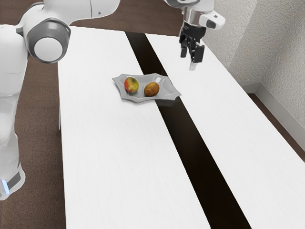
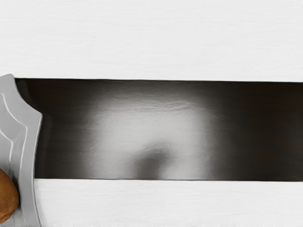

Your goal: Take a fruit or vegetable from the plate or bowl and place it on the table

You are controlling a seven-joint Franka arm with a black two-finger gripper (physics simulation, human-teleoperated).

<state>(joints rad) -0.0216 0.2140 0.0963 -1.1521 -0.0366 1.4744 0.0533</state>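
The arm (image 1: 10, 71) is glossy white, built of thick, smoothly rounded tubes, with a fine dark seam running across the upper one. A broad mid-grey collar (image 1: 48, 27) rings a flat, round white cap (image 1: 48, 49) at the large joint. Low on the body sit a dark grey panel (image 1: 16, 180) and a slim, pale blue strip (image 1: 5, 186). The white wrist housing (image 1: 193, 18) carries a stubby side lug (image 1: 217, 20) with a dark oval mark, above a black, angular, two-fingered end effector (image 1: 191, 57).

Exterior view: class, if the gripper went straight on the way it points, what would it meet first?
Most likely the table: the gripper points down, beside rather than over the plate. Depth is unclear, so dark strip or white surface is uncertain.
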